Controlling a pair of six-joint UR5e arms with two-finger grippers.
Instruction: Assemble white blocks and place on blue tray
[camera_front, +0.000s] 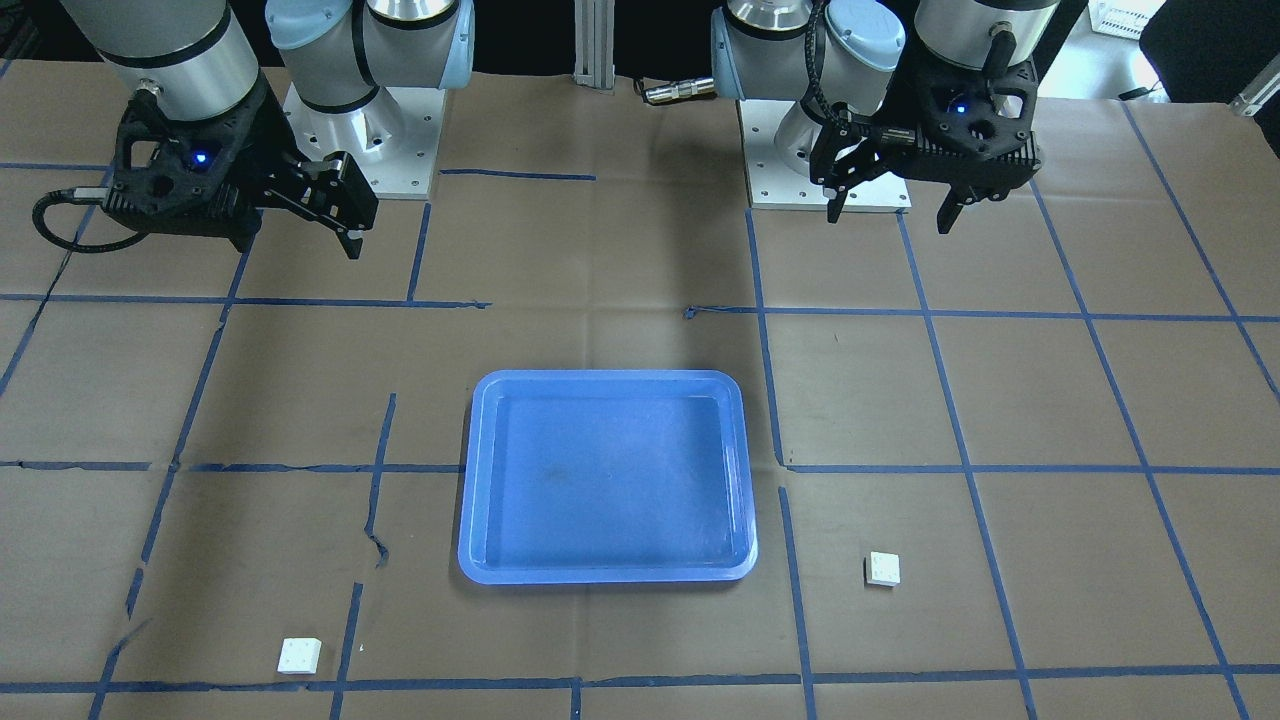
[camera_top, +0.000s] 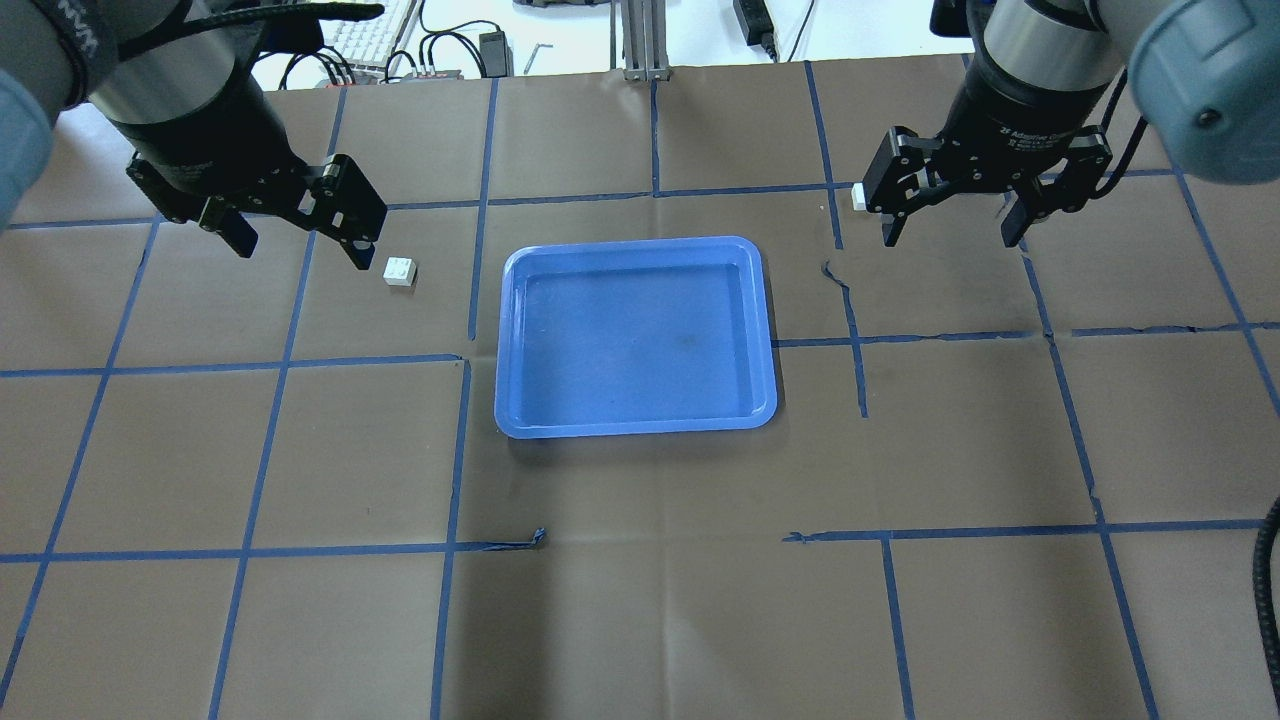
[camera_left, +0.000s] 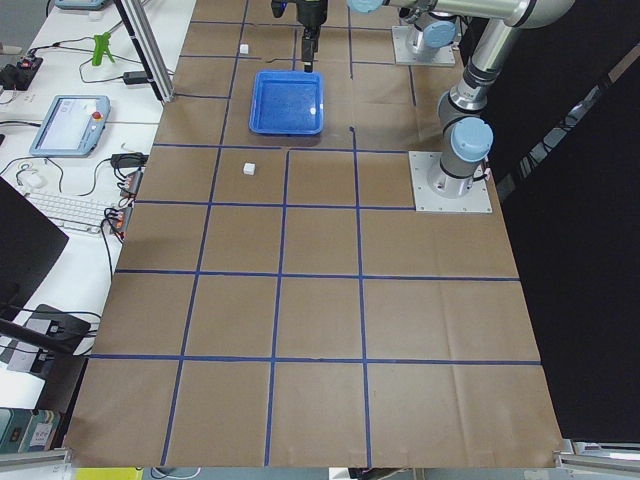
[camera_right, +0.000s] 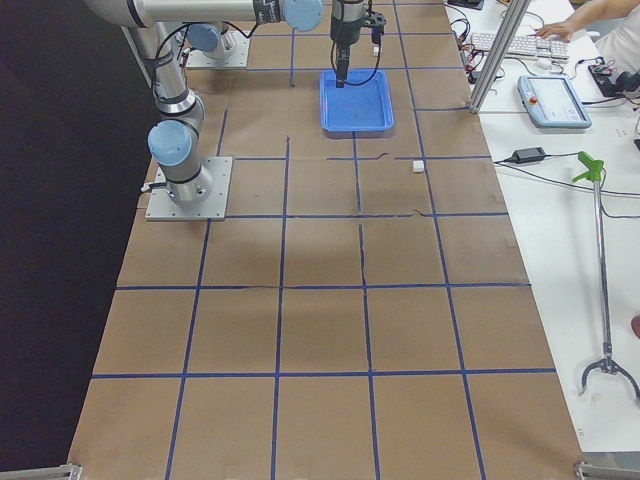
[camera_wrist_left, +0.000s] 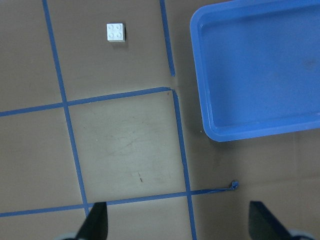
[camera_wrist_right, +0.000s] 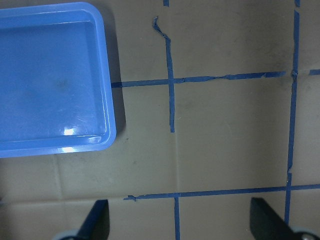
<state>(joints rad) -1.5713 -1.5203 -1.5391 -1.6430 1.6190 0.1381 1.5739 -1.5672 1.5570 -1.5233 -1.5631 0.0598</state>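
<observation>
The blue tray (camera_top: 635, 243) lies empty in the middle of the table, also in the front view (camera_front: 607, 376). One white block (camera_top: 400, 271) lies left of the tray, just right of my left gripper (camera_top: 302, 252). That gripper is open, empty and raised. The left wrist view shows this block (camera_wrist_left: 115, 32), the tray rim (camera_wrist_left: 197, 75) and the open left gripper (camera_wrist_left: 180, 225). The other white block (camera_top: 858, 197) lies right of the tray, partly hidden behind my right gripper (camera_top: 950, 238), which is open, empty and raised. The right wrist view shows the tray (camera_wrist_right: 112, 90) but no block.
Brown paper with a blue tape grid (camera_top: 640, 195) covers the table. The arm bases (camera_front: 365, 150) (camera_front: 825, 170) stand on the robot's side. A metal post (camera_top: 640, 40) and a desk with a keyboard (camera_top: 370, 40) lie beyond the far edge.
</observation>
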